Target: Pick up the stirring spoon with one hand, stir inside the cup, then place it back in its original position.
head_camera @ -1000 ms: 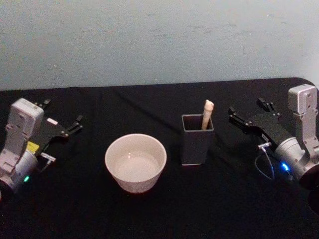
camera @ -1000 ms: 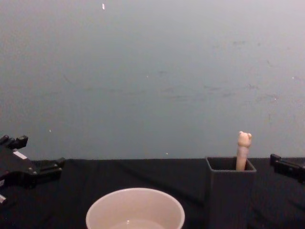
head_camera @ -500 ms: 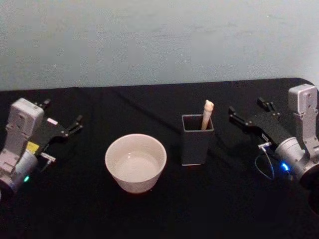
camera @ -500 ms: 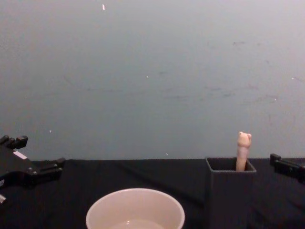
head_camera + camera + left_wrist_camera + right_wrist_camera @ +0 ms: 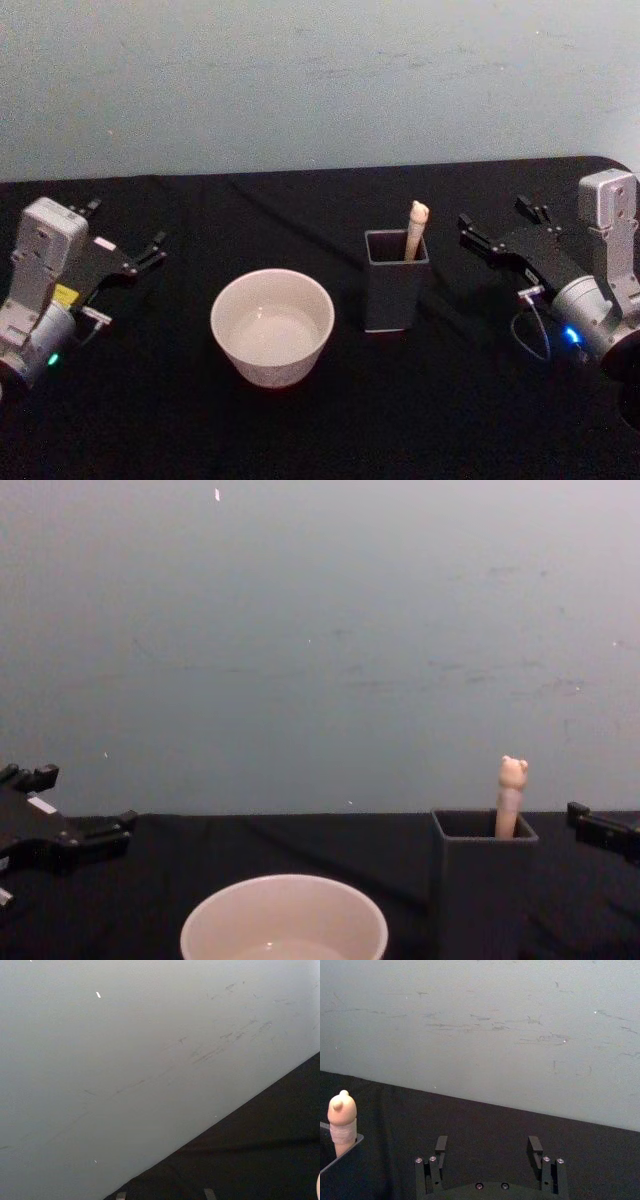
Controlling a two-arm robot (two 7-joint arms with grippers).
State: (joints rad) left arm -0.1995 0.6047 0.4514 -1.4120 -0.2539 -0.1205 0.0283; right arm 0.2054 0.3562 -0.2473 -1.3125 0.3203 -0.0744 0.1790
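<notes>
A black table [image 5: 330, 430] fills the lower frame of the head view, with a pale wall [image 5: 320, 80] across the top. A cream-white cup [image 5: 272, 325] sits left of centre, and just right of it a dark grey square holder [image 5: 395, 290] holds the stirring spoon [image 5: 415, 230], its bear-topped handle poking upward. The left pincer [image 5: 125, 240] at the left edge and the right pincer [image 5: 498, 222] at the right edge both hang spread, well apart from the spoon.

Black table [image 5: 330, 420], cream cup [image 5: 272, 326], dark grey holder [image 5: 396, 281]
</notes>
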